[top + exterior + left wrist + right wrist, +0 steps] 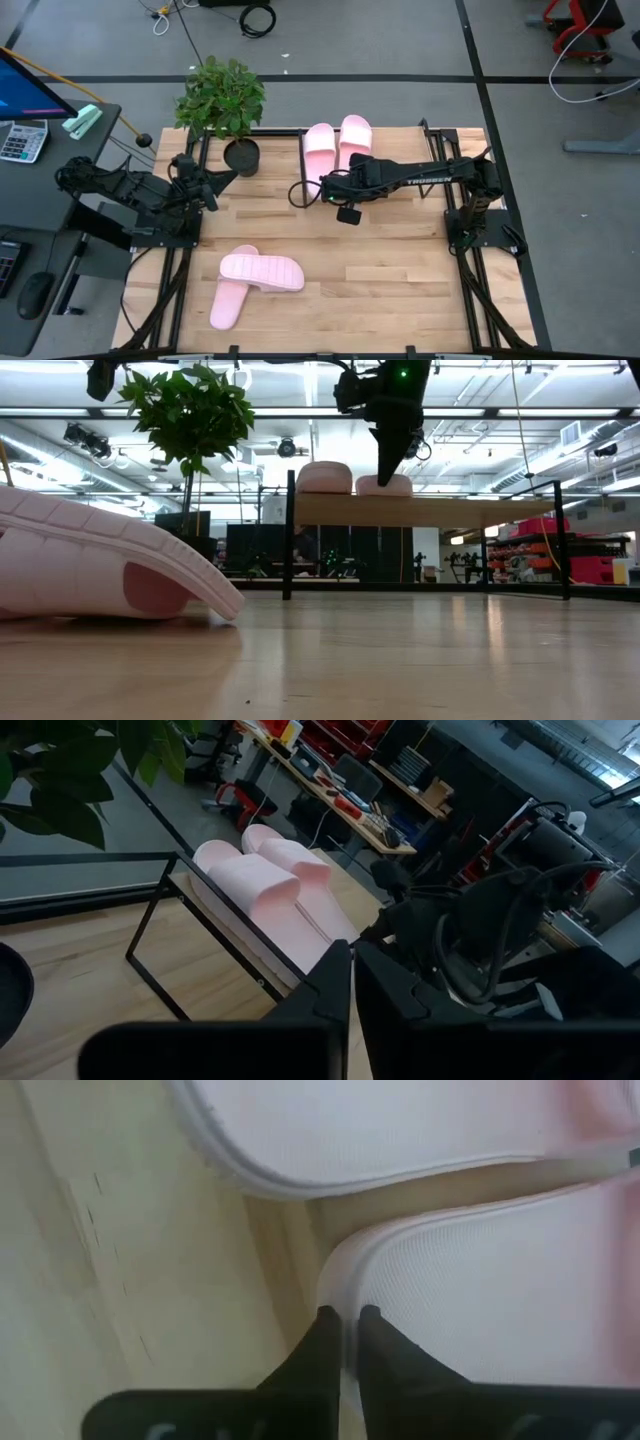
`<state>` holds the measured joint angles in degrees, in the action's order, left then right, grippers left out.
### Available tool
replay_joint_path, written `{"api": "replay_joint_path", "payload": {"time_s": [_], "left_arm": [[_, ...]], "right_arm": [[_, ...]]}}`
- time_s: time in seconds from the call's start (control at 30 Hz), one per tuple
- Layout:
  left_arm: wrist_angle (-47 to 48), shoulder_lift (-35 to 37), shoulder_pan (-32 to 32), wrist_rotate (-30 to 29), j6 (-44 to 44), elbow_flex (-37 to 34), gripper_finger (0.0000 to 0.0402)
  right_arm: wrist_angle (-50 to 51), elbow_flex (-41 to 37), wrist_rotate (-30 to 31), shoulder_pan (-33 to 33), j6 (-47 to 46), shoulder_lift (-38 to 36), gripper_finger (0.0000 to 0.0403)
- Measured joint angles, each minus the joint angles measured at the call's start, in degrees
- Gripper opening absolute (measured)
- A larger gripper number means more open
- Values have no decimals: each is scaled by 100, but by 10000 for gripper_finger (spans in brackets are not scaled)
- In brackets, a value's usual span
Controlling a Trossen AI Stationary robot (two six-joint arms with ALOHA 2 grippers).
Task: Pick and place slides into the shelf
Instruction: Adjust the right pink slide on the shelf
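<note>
Clamping your right pincer (342,1320) on the heel rim of a slide (318,150) lying on the shelf (420,510), you are best seating it flush beside its twin (354,133) before releasing, left pincer (352,960) waiting closed.

overhead, table-level, two wrist views, shelf (340,150) shared

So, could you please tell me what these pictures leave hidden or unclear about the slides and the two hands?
- Right hand, high view: its own body hides whether the fingers grip the slide on the shelf.
- Right wrist view: too close; the slide edge lies between the fingers, contact unclear.
- Low view: the near slide is cut off by the picture's edge.
- Left hand: fingertips too small to judge.
</note>
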<state>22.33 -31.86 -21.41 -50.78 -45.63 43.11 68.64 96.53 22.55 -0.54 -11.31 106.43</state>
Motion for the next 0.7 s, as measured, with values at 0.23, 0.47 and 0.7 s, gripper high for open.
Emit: {"api": "replay_joint_path", "payload": {"time_s": [0.23,0.47,0.7], "left_arm": [[35,0,1,-17,15,0,12],[35,0,0,-23,44,0,20],[42,0,2,-63,46,0,13]], "right_arm": [[-27,4,-11,14,91,-11,13],[-53,153,-13,79,342,-4,13],[-53,153,58,191,639,-2,12]]}}
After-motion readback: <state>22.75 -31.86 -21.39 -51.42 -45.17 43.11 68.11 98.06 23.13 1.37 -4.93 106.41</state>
